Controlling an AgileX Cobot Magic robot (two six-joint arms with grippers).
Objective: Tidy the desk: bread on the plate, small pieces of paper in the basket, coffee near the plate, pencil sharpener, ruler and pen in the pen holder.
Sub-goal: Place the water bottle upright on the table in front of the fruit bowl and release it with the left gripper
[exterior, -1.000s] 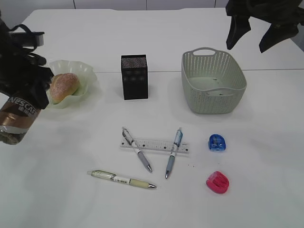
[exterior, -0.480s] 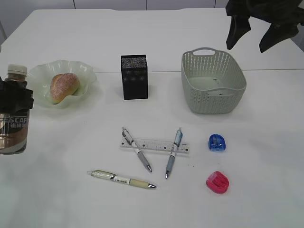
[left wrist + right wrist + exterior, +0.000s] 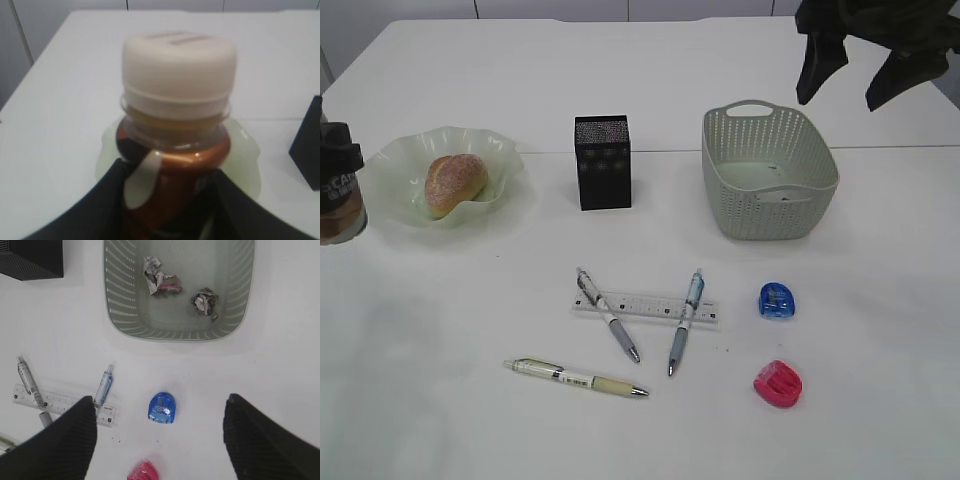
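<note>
A: Exterior view: how many things sit on the white surface (image 3: 470, 420)?

B: Three pens, one clear ruler (image 3: 646, 306), two sharpeners, blue (image 3: 776, 300) and pink (image 3: 778, 384). One black mesh pen holder (image 3: 602, 162). One sugary bread roll (image 3: 455, 183) lies on the wavy green glass plate (image 3: 395, 168).

A: And the paper?

B: Two crumpled paper balls (image 3: 160, 276) lie in the holey oval basket (image 3: 120, 300).

A: The fingers?

B: The left fingers (image 3: 170, 200) grip the brown coffee bottle (image 3: 175, 155) just left of the plate. The right fingers (image 3: 159, 440) stand wide apart, holding nothing, above the blue sharpener.

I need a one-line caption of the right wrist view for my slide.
Open right gripper hovers above blue sharpener; two paper balls lie in the basket.
</note>
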